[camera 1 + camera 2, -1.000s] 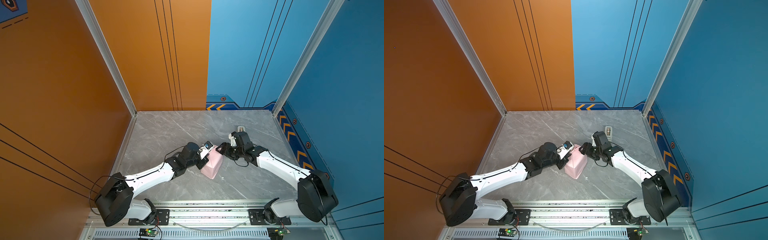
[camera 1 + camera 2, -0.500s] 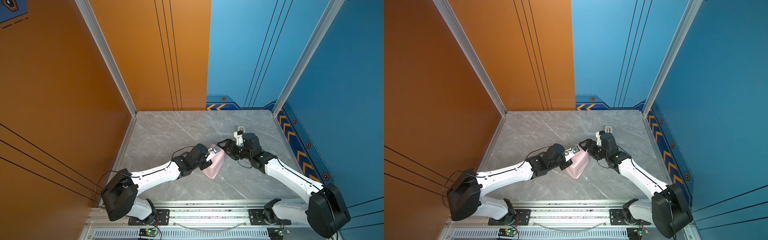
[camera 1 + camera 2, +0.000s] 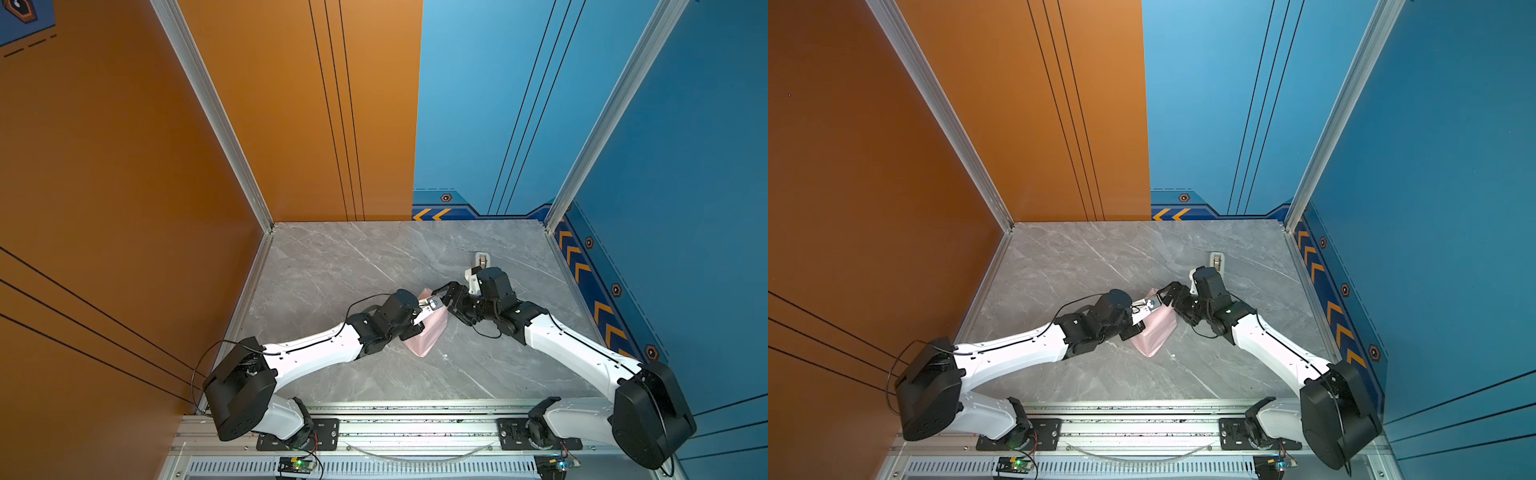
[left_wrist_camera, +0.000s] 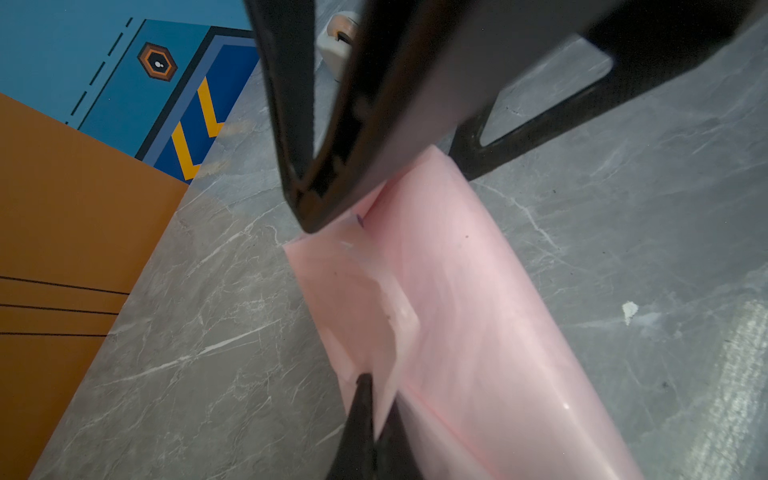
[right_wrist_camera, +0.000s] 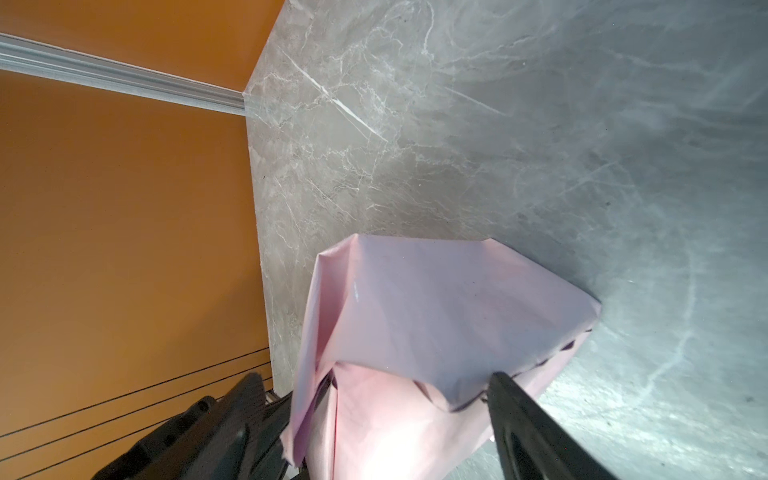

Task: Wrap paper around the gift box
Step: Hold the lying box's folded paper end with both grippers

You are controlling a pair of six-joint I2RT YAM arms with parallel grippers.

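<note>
- Desk (image 3: pixel 332 270) of grey marble pattern, enclosed by orange walls and blue walls, seen from above in both top views.
- Two robot arms reach in from the near edge: one left arm (image 3: pixel 316 353) and one right arm (image 3: pixel 573 353). Their tips meet near the middle of the desk.
- One sheet of paper (image 3: pixel 428 336), pale pink side outward, lies folded into a single small parcel near the desk's middle, right between the two arm tips.
- One gift box is presumably inside the parcel; the paper covers it completely, so the box itself cannot be seen.
- Left fingers (image 4: pixel 360 419), two in number, are pressed together. Their tips rest on a folded flap along the top of the parcel; whether a layer of paper is caught between them cannot be told.
- Right fingers (image 5: pixel 528 428), also two, are spread wide at the far end of the parcel, one on each side of it. One finger sits at the edge of a loose flap that stands up, uncreased, at that end.
- One small beige tape dispenser (image 3: pixel 482 259) stands on the desk just behind the right arm's wrist, apart from the parcel.
- One tiny white scrap (image 4: pixel 629 312) lies on the bare desk near the parcel.
</note>
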